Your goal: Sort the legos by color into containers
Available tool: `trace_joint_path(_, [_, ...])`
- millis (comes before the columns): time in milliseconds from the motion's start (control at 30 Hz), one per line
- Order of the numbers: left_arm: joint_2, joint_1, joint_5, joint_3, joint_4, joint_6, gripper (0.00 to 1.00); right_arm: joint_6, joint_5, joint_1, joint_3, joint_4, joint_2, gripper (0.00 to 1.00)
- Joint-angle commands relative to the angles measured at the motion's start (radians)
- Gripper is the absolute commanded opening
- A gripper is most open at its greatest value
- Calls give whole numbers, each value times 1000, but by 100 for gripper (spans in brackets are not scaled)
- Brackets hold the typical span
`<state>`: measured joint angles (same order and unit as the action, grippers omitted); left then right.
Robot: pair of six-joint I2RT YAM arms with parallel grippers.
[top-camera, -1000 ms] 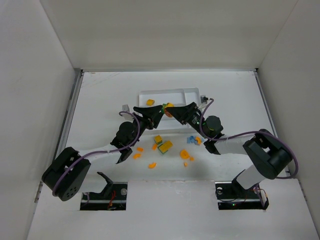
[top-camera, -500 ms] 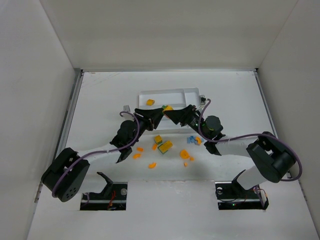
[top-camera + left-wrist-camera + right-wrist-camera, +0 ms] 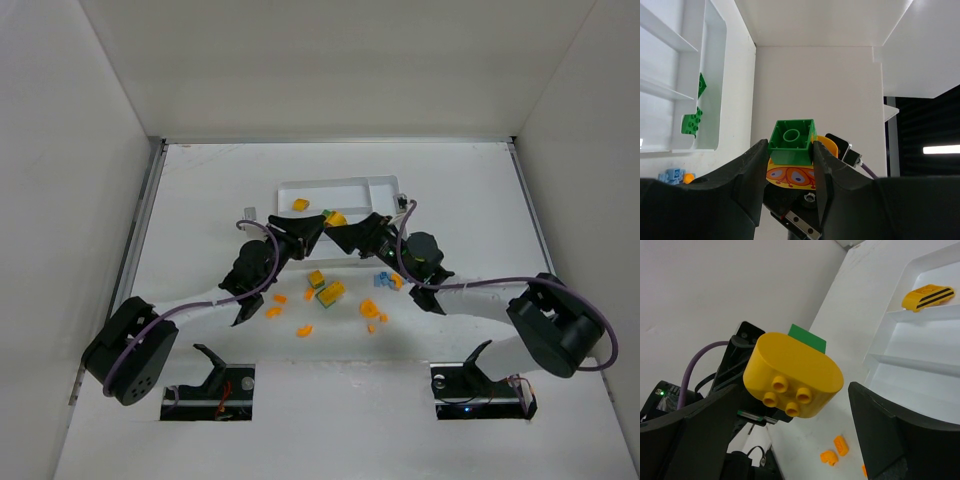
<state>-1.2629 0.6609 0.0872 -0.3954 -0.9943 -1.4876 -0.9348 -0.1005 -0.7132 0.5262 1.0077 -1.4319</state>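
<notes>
Green brick (image 3: pixel 791 141) sits clamped in the left end effector (image 3: pixel 790 152), with a yellow rounded piece (image 3: pixel 792 375) stuck to it. Around that piece the right end effector (image 3: pixel 790 407) stands spread wide. Both hang at the tray's (image 3: pixel 340 186) near edge; loose legos (image 3: pixel 330 292) lie on the tabletop (image 3: pixel 200 200).

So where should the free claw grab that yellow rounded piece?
Probably grip the yellow piece by its smooth outer walls, coming at its studded face, away from the green brick. The left gripper clamps the green brick, leaving only that piece free; the right gripper stands open either side of it.
</notes>
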Motion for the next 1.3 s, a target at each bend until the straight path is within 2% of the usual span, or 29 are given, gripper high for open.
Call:
trace_joint_path(0, [19,10,17,-30,-63,50,17,30,50,-22,40,-52,47,95])
trace_joint_path(400, [14,59,71,-14,-67,155,16,17,120,-24,100,-136,36,98])
trace_joint_path(700, [-1,62,82,-13,-72,156,16,-10,156,-24,75,-121,64,72])
trace_joint_path(833, [-1,30,77,-11,-75,156,16,-33,150,-24,51,-121,86,66])
trace_joint_path(1067, [-3,-31,72,1,-84,167,17,-44,127,-18,9,-135,133,65])
trace_joint_path(1267, [22,-157,36,39,-86,170,17,-36,119,-13,-20,-162,176,65])
